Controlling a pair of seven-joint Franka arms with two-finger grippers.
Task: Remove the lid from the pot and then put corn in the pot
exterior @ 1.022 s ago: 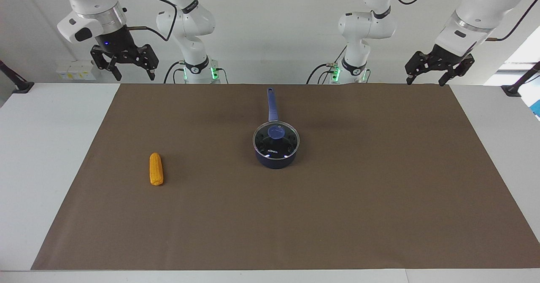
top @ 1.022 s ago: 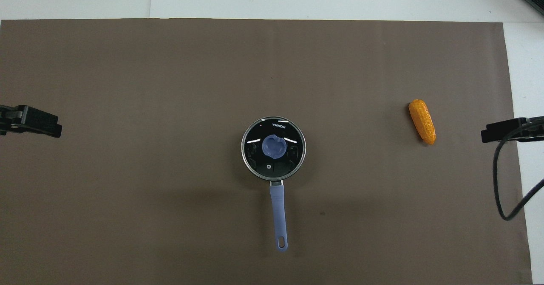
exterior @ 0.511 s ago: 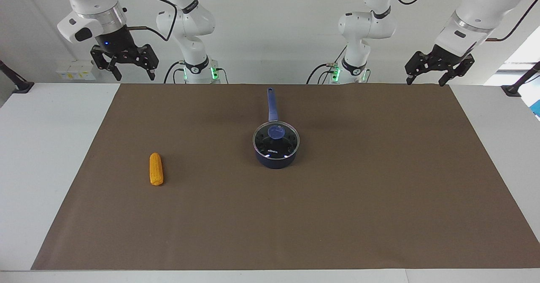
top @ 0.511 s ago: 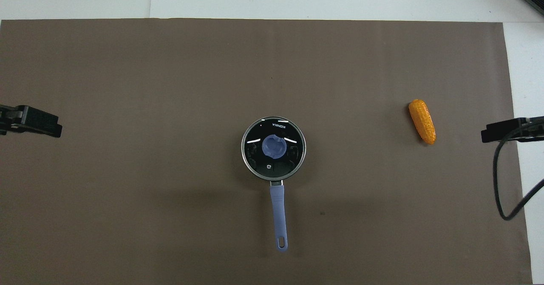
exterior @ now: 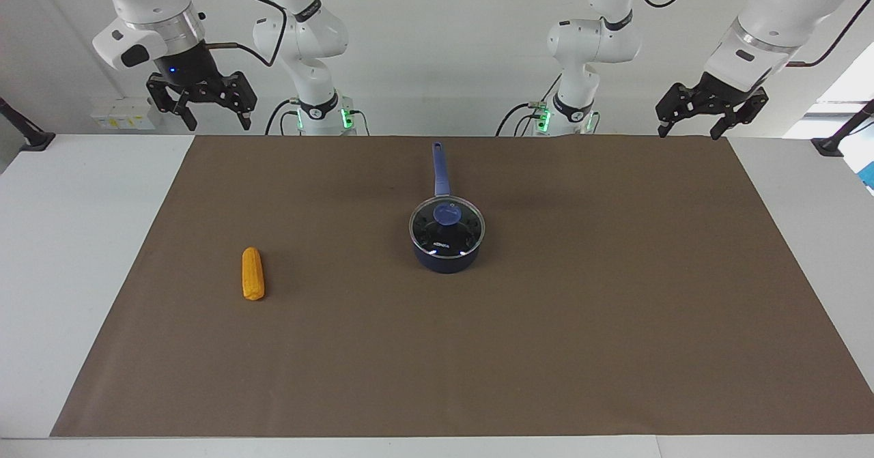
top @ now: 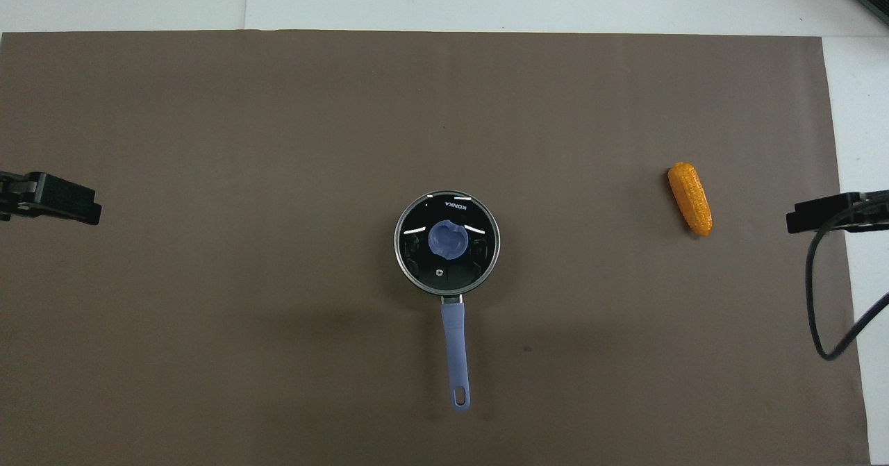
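progress: nothing done | lid sitting on pot; corn lying beside pot, toward right arm's end | left pincer and right pincer both waiting wide, empty | left: lifting lid; putting corn in

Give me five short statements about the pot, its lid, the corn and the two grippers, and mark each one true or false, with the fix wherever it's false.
1. The lid sits on the pot. True.
2. The corn is inside the pot. False: it lies on the brown mat, toward the right arm's end of the table.
3. The pot's handle points toward the robots. True.
4. The right gripper holds the lid's knob. False: it hangs open and empty, up above the table edge at its own end.
5. The left gripper is shut on the corn. False: it is open, holds nothing and waits high at its own end.
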